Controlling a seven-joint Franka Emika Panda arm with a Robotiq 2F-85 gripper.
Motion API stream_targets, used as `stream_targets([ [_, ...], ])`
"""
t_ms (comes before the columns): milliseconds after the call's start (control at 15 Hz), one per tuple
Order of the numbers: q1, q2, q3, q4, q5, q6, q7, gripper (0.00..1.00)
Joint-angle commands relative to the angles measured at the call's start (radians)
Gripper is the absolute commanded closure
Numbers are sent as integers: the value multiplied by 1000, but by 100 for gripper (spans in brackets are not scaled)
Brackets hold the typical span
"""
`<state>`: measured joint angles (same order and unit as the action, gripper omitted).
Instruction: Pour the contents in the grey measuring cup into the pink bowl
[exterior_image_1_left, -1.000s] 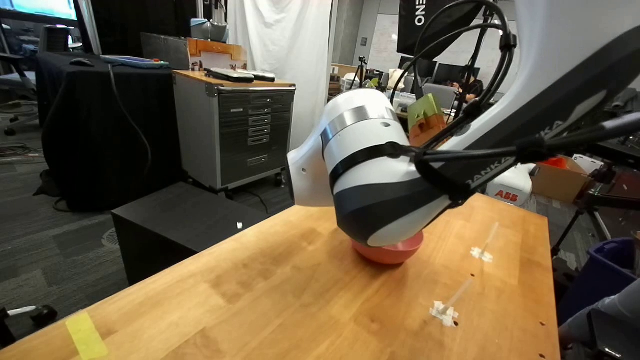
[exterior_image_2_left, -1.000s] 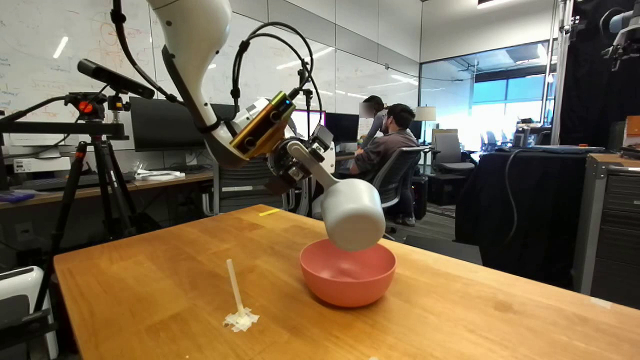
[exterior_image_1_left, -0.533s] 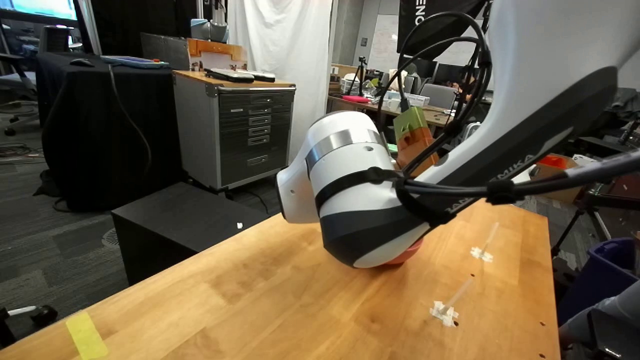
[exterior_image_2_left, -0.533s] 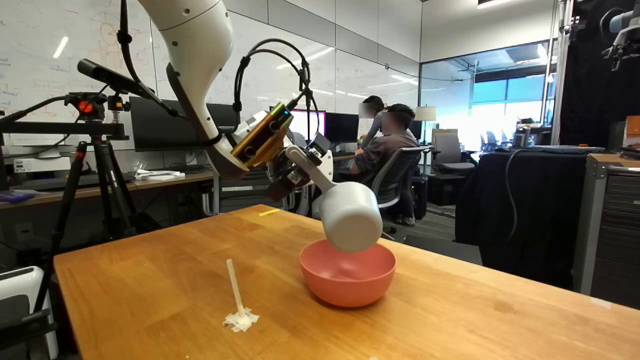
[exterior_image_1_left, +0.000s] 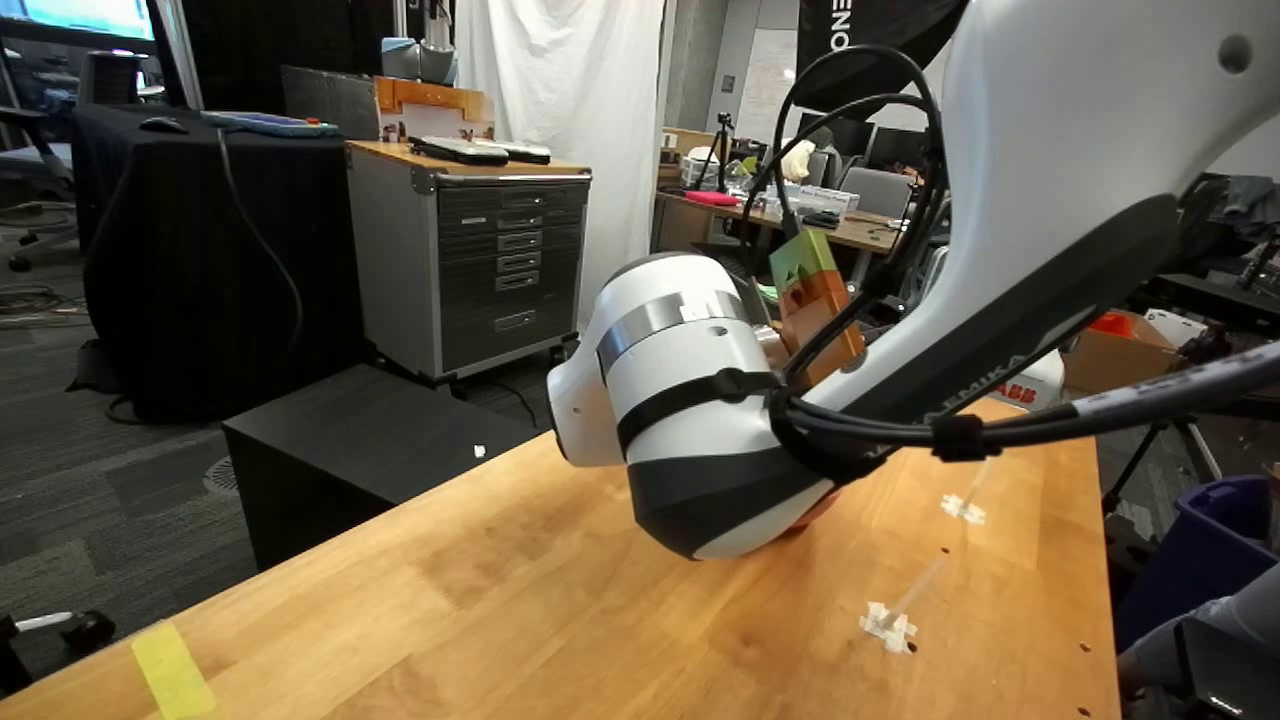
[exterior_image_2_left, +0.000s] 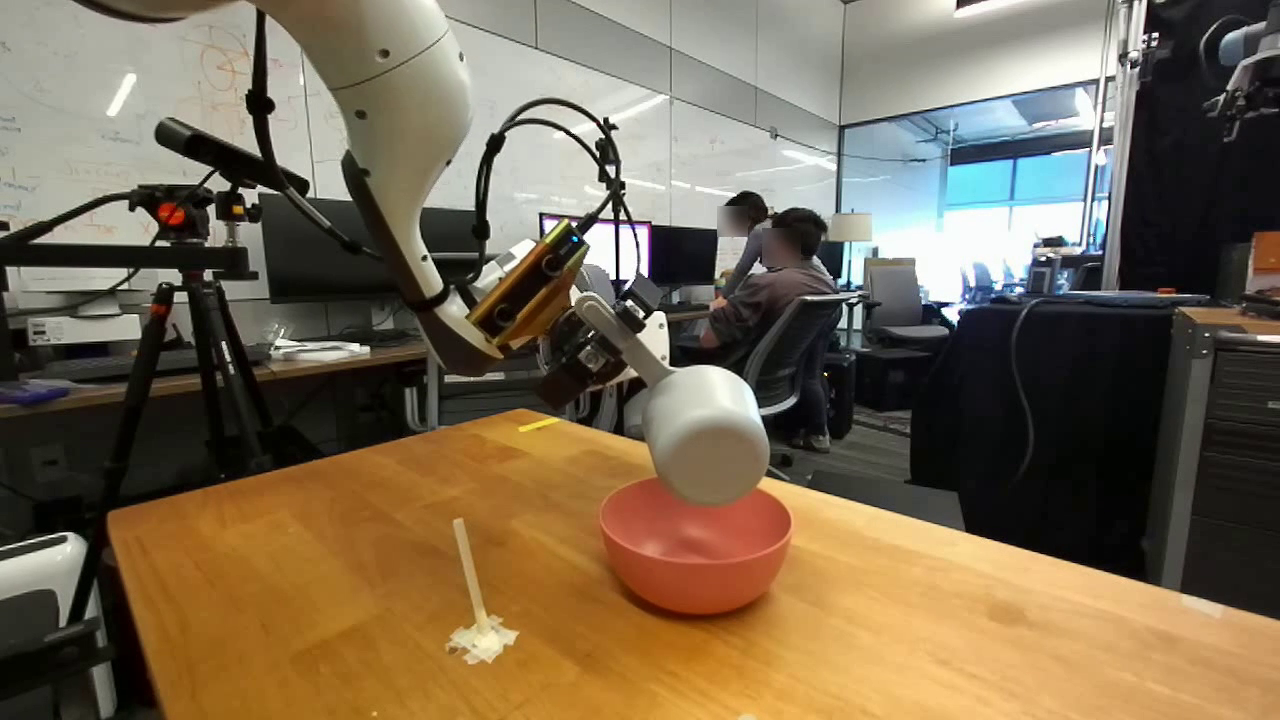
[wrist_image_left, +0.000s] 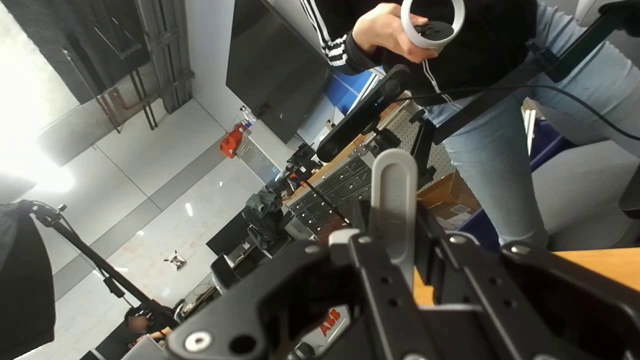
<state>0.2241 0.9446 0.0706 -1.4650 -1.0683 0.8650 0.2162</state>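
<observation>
In an exterior view, well below and left of the tool, a thin pale stick (exterior_image_2_left: 468, 570) stands on the brown wooden table (exterior_image_2_left: 320, 570). Next is the black two-fingered gripper (exterior_image_2_left: 613, 330), its fingers drawn in on a flat grey handle (wrist_image_left: 394, 200) whose rounded end juts past them in the wrist view. Lower right of the tool sits the round pinkish-red bowl (exterior_image_2_left: 695, 585); nearer the tool hangs the smooth, round grey measuring cup (exterior_image_2_left: 705, 435), tilted, apparently over the bowl, its mouth and the contents out of sight. The cup is probably light, stiff and not fragile, but its likely slick handle could pivot in the pinch; holding it closer to the cup's body should resist that best.
</observation>
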Motion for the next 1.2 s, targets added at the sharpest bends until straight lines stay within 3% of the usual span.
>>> stream_targets([
  [0,24,53,-16,67,-45,-66,-46,90],
  [1133,166,154,-181,119,-62,-56,-118,90],
])
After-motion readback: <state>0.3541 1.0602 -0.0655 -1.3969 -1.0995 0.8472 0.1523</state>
